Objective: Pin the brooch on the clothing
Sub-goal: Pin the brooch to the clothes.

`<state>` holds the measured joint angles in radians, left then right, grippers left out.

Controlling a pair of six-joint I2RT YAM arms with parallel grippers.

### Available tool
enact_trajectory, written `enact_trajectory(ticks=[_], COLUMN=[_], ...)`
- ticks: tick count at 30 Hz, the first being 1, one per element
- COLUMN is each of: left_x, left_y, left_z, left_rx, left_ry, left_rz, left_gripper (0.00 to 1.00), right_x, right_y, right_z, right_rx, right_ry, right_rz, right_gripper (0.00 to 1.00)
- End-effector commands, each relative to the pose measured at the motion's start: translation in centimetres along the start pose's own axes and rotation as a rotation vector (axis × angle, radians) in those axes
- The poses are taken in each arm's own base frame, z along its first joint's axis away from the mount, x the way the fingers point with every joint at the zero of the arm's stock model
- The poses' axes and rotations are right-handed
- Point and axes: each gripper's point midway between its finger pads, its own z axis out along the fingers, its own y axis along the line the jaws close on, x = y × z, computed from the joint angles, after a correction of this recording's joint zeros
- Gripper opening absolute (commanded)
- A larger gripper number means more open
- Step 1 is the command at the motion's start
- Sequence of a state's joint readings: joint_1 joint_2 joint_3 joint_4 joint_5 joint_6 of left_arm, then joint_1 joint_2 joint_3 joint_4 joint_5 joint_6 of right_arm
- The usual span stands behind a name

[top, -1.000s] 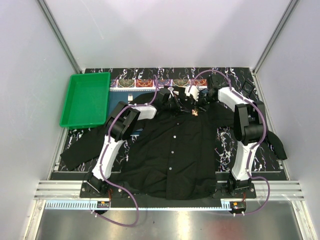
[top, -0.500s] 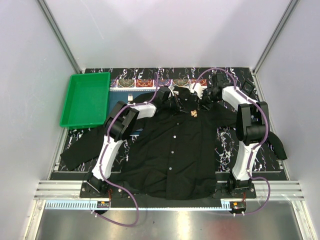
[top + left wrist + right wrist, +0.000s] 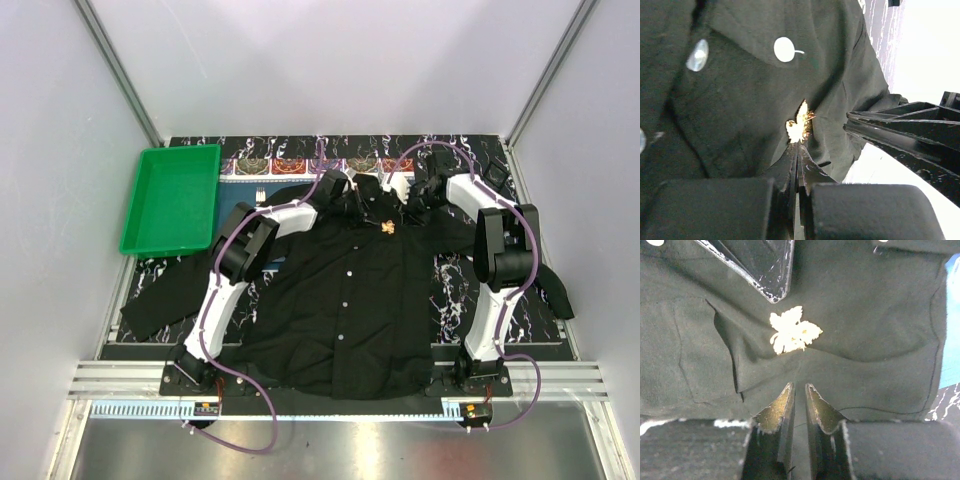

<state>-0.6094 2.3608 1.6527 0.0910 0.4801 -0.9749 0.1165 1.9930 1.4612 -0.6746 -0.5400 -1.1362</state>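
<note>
The clothing, a black shirt [image 3: 340, 300] with white buttons, lies spread flat on the table. The brooch [image 3: 389, 226], a small golden leaf, sits on its upper chest, right of the button line. My left gripper [image 3: 799, 145] is shut, its tips touching the fabric right beside the brooch [image 3: 799, 125]. My right gripper [image 3: 799, 386] stands a little way back from the brooch [image 3: 792, 331], its jaws a narrow slit apart with nothing between them. The left gripper's fingers [image 3: 767, 277] show just beyond the brooch in the right wrist view. Both grippers meet near the collar in the top view.
A green tray [image 3: 172, 198] stands at the back left. A patterned placemat [image 3: 290, 165] lies behind the collar. The shirt's sleeves [image 3: 160, 295] spread out to both sides over the marbled dark tabletop [image 3: 455, 290]. White walls close in the workspace.
My right gripper has drawn back to the right from the brooch and its jaws have narrowed. The left gripper has edged right toward the brooch. The brooch has stayed in place.
</note>
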Motion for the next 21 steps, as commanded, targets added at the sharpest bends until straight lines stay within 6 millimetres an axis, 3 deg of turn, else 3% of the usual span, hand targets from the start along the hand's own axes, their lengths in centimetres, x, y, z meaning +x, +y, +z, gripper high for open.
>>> enact_trajectory(ticks=[1,10,11,15,21], left_x=[-0.7,0.7,0.4,0.9,1.2], left_y=[-2.0,0.0,-0.5,-1.0,-0.8], left_z=[-0.1,0.6,0.7,1.0,2.0], left_rx=[-0.014,-0.059,-0.028,0.015,0.041], left_ry=[-0.029,0.0,-0.006,-0.001,0.002], left_rz=[0.057,-0.014,-0.01,-0.044,-0.079], left_gripper=[0.02,0.13,0.14,0.24,0.25], right_x=[1.5,5.6,6.0,6.1,6.4], right_y=[0.6,1.6,1.9,2.0,2.0], right_z=[-0.9,0.3,0.2,0.5,0.5], right_rx=[-0.013,-0.057,-0.066,-0.074,-0.074], right_ry=[0.091,0.261,0.271,0.283,0.297], right_rz=[0.017,0.143,0.156,0.197,0.221], right_gripper=[0.19,0.15,0.15,0.15,0.16])
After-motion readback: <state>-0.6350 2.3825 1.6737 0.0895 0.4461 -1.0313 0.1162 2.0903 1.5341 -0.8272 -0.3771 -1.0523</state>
